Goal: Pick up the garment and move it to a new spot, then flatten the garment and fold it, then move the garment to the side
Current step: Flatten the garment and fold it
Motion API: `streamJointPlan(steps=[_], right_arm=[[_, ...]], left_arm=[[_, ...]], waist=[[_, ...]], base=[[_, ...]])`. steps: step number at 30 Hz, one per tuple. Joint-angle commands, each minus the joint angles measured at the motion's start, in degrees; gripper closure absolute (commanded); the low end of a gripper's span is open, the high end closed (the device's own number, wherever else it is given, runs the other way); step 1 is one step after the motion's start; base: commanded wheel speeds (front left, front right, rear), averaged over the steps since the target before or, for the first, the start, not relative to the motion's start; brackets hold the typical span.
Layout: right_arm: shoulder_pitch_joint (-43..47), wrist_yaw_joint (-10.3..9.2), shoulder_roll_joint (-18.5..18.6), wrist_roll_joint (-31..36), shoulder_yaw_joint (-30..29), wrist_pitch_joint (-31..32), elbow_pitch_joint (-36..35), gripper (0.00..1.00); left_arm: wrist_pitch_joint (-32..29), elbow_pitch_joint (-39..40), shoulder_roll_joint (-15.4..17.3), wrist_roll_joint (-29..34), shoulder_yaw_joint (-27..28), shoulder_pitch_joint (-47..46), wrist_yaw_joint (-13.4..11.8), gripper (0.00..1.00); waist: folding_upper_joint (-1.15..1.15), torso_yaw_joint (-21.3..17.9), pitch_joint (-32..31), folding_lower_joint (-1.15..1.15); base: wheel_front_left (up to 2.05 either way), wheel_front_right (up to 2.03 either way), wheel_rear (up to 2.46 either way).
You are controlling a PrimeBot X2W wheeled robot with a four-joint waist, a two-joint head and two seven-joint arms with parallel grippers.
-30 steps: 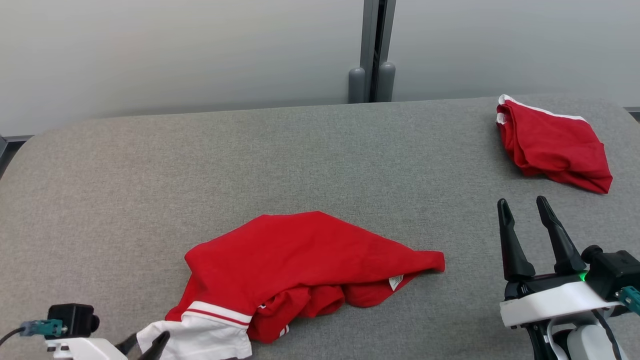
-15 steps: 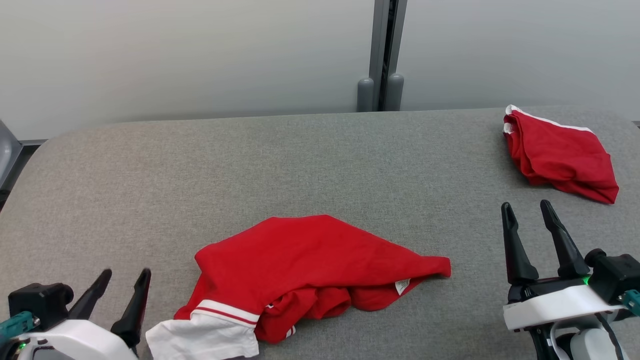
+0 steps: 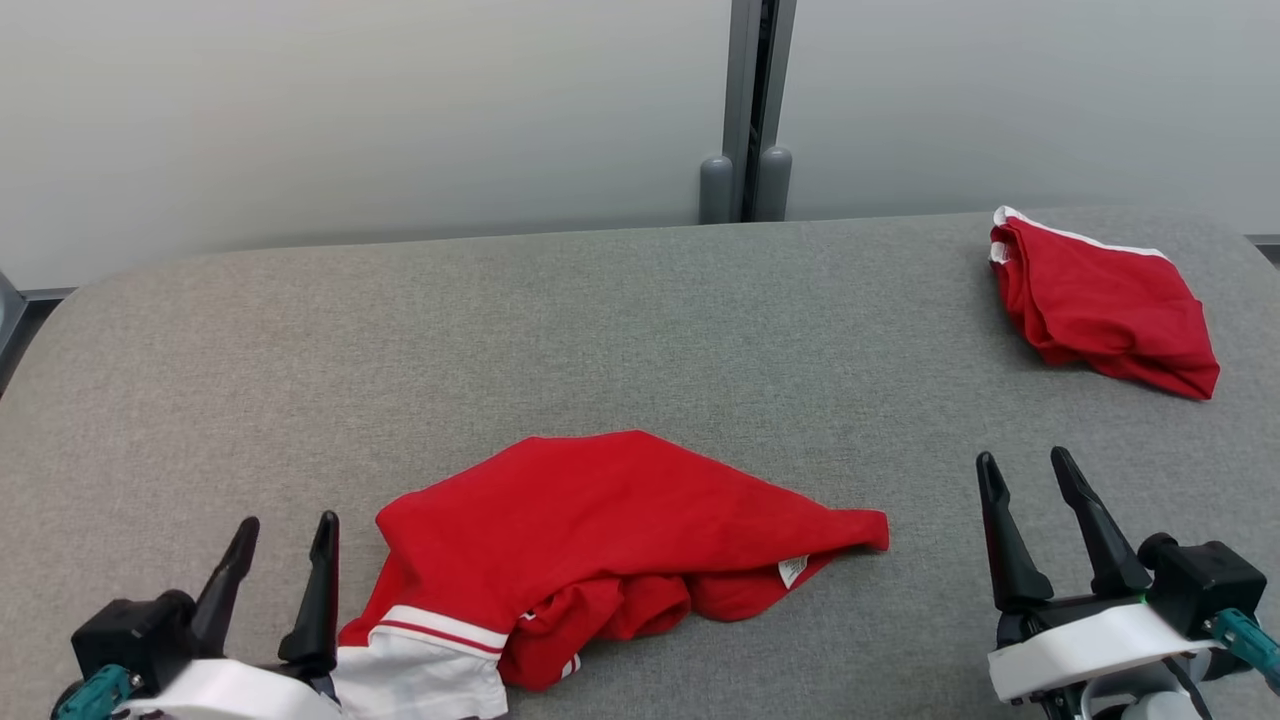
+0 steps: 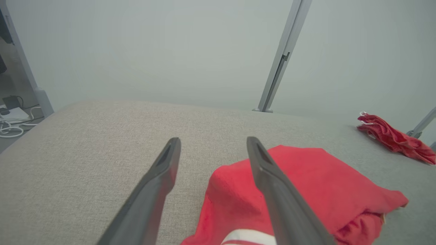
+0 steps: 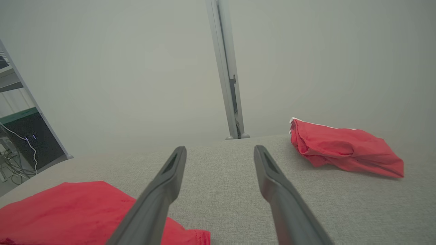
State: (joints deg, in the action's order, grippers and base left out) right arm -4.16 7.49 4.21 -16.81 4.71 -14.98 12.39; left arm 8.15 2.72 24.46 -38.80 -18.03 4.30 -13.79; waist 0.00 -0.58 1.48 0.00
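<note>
A grey post [image 3: 745, 100] stands upright against the pale wall at the far edge of the grey fabric-covered table [image 3: 600, 320], and everything else is easiest placed from it.

The garment [image 3: 600, 520] is a red shirt. It lies crumpled on the table well to the near side of the post and slightly to the robot's left of it. Its upper layer is draped in a low hump that tapers to a point on the side toward the post's right. A white band with a thin red stripe [image 3: 430, 640] shows at its near left corner (it looks like a cuff or hem), and a small white label [image 3: 792, 570] peeks out under the tapered edge.

The left gripper [image 3: 288, 520] sits farther left of the post than the garment, just beside the white band. Its two dark fingers are spread wide with nothing between them. In the left wrist view the inner finger [image 4: 272, 183] crosses over the red cloth. It seems to hang above the fabric rather than press on it, though that angle does not settle it.

The right gripper [image 3: 1023, 455] is to the right of the post and about as near the robot as the garment. It is well apart from the garment's tapered end and stands over bare table with its fingers also parted and empty.

A second red garment [image 3: 1100, 300], loosely bunched with white trim along its far edge, lies close to the table's far edge, right of the post.
</note>
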Motion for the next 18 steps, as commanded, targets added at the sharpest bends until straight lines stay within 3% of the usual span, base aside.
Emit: streamJointPlan(steps=[1, 18], right_arm=[[-0.60, 0.02, 0.37, -0.30, 0.20, -0.16, 0.33, 0.00], [-0.98, 0.02, 0.32, 0.27, -0.62, -0.16, -0.66, 0.00]], left_arm=[[0.77, -0.72, 0.35, 0.56, 0.23, -1.41, 0.43, 0.00], [3.90, -3.48, -0.86, 1.25, 0.44, -3.42, 0.29, 0.00]], waist=[[0.00, -0.18, 0.15, 0.00], [0.00, -0.59, -0.16, 0.00]], base=[[0.00, 0.00, 0.00], [0.00, 0.00, 0.00]])
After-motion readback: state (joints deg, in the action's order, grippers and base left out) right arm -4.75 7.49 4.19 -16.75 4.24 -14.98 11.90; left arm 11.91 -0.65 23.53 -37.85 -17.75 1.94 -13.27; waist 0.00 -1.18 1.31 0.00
